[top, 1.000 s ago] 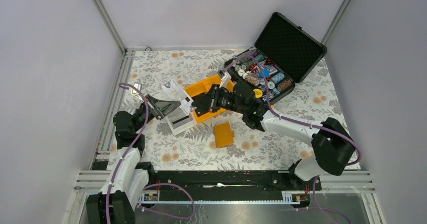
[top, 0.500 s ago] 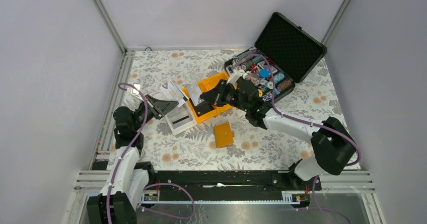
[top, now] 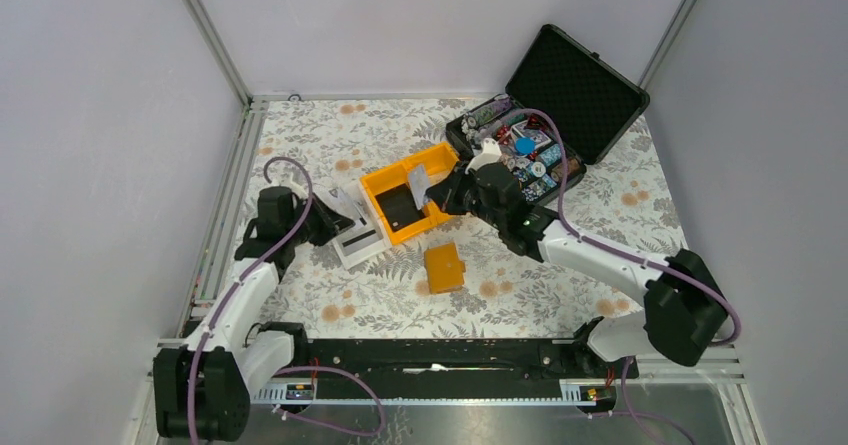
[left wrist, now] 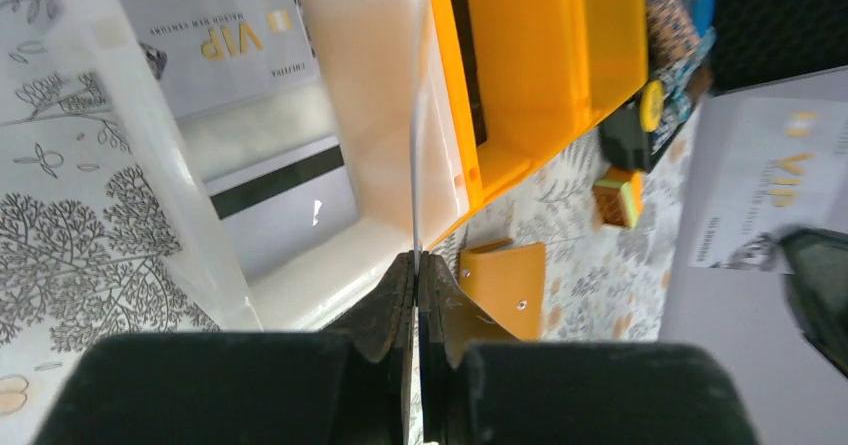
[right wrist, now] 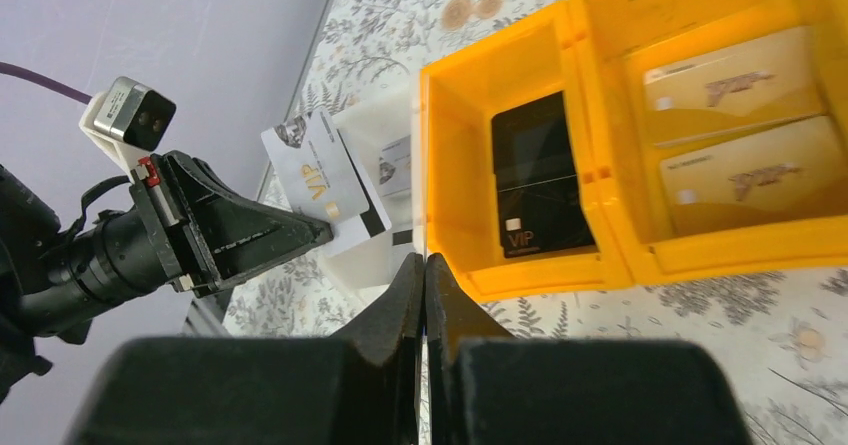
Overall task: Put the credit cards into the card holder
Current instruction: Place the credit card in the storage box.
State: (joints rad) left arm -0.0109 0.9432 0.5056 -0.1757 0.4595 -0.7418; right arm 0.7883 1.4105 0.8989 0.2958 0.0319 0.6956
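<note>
The card holder (top: 443,267), a folded orange wallet with a snap dot, lies flat on the floral cloth in front of the orange bin; it also shows in the left wrist view (left wrist: 505,280). My left gripper (top: 333,217) is shut on a pale credit card (top: 346,204), seen edge-on (left wrist: 415,145) over the white tray (left wrist: 300,285). My right gripper (top: 441,193) is shut on another pale credit card (top: 418,180), edge-on in its own view (right wrist: 424,180), over the middle of the orange bin. Two more pale cards (left wrist: 240,25) lie in the white tray.
The orange compartment bin (top: 436,157) holds a black VIP card (right wrist: 540,180) and two gold cards (right wrist: 720,80). The white tray (top: 352,253) stands left of it. An open black case (top: 580,90) with poker chips sits at the back right. Metal frame rails run along the left.
My right gripper has drawn back to the right with a card, away from the left gripper. My left arm has shifted and its card now sits lower, over the white tray.
</note>
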